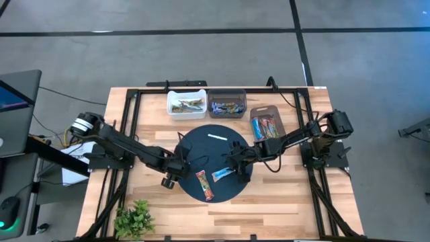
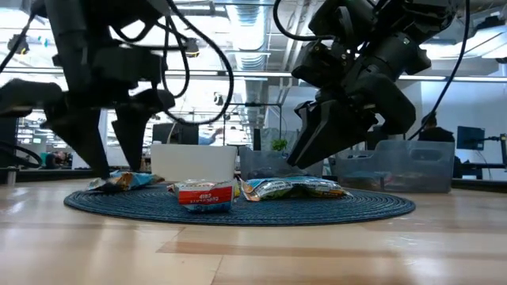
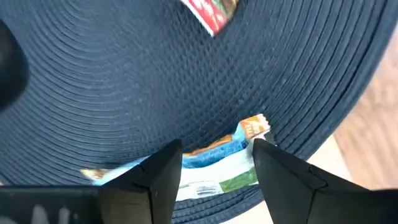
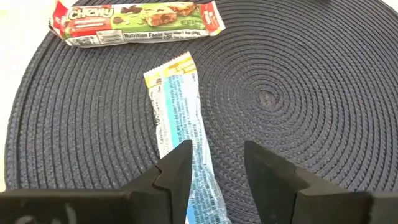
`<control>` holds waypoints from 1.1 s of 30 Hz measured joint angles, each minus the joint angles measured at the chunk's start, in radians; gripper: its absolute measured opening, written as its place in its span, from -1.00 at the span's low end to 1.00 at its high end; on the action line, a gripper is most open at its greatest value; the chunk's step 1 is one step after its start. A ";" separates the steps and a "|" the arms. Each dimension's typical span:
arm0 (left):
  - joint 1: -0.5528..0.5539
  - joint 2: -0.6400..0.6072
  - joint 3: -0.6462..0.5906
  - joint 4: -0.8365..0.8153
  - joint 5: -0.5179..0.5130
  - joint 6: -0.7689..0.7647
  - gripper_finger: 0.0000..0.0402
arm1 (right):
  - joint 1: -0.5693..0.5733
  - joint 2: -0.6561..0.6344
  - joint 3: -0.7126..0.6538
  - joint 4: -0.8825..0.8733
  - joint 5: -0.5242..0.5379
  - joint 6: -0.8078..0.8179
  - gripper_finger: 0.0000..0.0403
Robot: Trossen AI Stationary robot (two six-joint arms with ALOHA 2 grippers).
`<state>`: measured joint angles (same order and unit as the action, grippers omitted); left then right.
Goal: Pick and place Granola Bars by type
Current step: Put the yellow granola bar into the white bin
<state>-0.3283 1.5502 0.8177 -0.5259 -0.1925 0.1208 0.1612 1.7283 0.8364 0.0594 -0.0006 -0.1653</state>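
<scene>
On the round dark mat [image 1: 201, 144] lie three Granola Bars: an orange-red one [image 1: 204, 185], a blue one [image 1: 223, 175], and a blue-and-orange one [image 3: 211, 152] at the mat's left edge. In the high view my left gripper [image 1: 169, 180] hides that third bar. The left gripper [image 3: 217, 149] is open and points down, with both fingers over the bar's length. My right gripper [image 4: 217, 149] stands open just above the near end of the blue bar [image 4: 179, 118]. The orange-red bar [image 4: 134, 22] lies beyond it. My left gripper's open fingertips [image 2: 99, 168] reach down to the blue-and-orange bar [image 2: 125, 180] at the mat's left edge. I cannot tell whether they touch it. The bar lies flat on the mat.
Three bins stand at the back: a white one [image 1: 186, 104] with brown-green bars, a dark one [image 1: 227, 104] with blue bars, and a brown one [image 1: 265, 126] with orange-red bars. A thin white strip [image 1: 217, 137] lies on the mat's far part. A small plant [image 1: 134, 218] stands at the near left.
</scene>
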 joint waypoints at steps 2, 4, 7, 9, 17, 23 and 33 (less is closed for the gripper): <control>0.000 0.027 0.007 0.003 -0.002 0.006 -0.04 | 0.000 0.000 0.000 0.000 0.000 0.000 -0.31; 0.000 0.042 0.012 -0.006 -0.003 0.007 -0.04 | 0.000 0.000 0.000 0.000 0.000 0.000 -0.31; 0.001 0.054 0.013 -0.023 -0.004 0.007 -0.04 | 0.000 0.000 0.000 0.000 0.000 0.000 -0.31; 0.001 0.054 0.013 -0.037 -0.004 0.006 -0.04 | 0.000 0.000 0.000 0.000 0.000 0.000 -0.31; 0.002 0.054 0.013 -0.043 -0.005 0.000 -0.09 | 0.000 0.000 0.000 0.000 0.000 0.000 -0.31; 0.003 0.054 0.014 -0.055 0.003 -0.003 -0.39 | 0.000 0.000 0.000 0.000 0.000 0.000 -0.31; 0.002 0.053 0.015 -0.069 0.003 -0.027 -0.83 | 0.000 0.000 0.000 0.001 0.000 0.000 -0.31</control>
<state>-0.3260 1.6032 0.8325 -0.5953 -0.1890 0.0940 0.1612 1.7283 0.8364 0.0601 -0.0006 -0.1650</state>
